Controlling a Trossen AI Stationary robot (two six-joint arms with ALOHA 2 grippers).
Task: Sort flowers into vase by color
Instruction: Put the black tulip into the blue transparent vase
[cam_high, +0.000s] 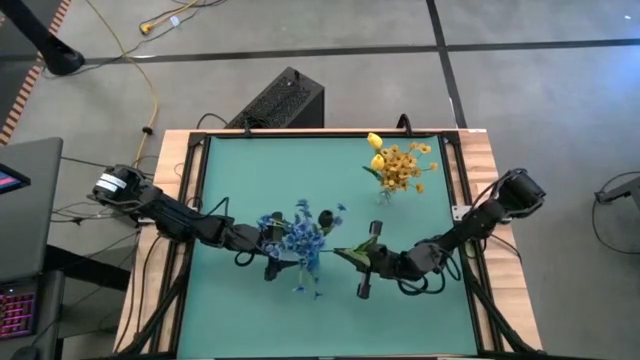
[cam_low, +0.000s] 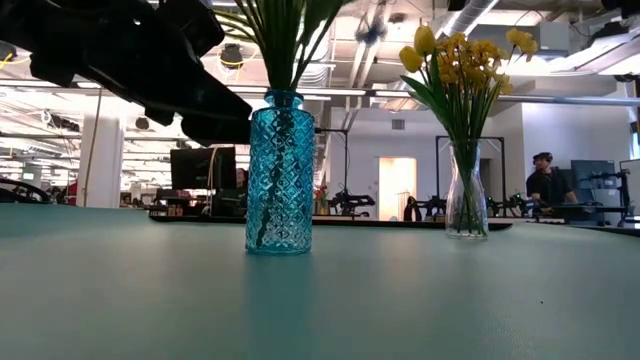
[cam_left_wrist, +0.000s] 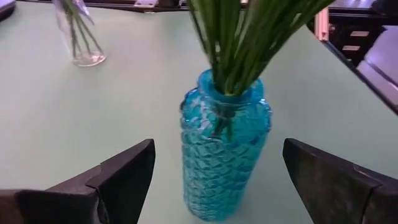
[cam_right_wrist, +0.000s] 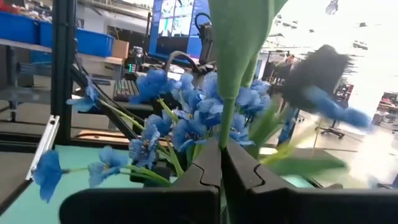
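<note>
A blue cut-glass vase (cam_low: 280, 170) (cam_left_wrist: 225, 155) stands on the green mat, with blue small-bloom sprays (cam_high: 303, 238) (cam_right_wrist: 186, 121) stuck in its neck. A clear glass vase (cam_low: 467, 205) near the far right holds yellow tulips and yellow sprays (cam_high: 400, 168). My left gripper (cam_high: 272, 246) (cam_left_wrist: 217, 180) is open, one finger on each side of the blue vase with a gap to each. My right gripper (cam_high: 360, 258) (cam_right_wrist: 222, 162) is just right of the blue flowers, shut on a green flower stem. A dark blurred bloom (cam_right_wrist: 323, 68) shows beside the stem. My right gripper pinches a thin green stalk (cam_right_wrist: 224, 134) between its two shut fingers, just below a broad green leaf (cam_right_wrist: 239, 37). The flower is lifted clear of the mat, and its leaf (cam_high: 345, 251) points away from the blue vase.
The mat's near half (cam_high: 320, 325) and far left (cam_high: 260, 175) show bare green. A wooden frame (cam_high: 480, 180) rims the table. A black box (cam_high: 285, 100) sits past the far edge. A person (cam_low: 545, 180) is in the room behind.
</note>
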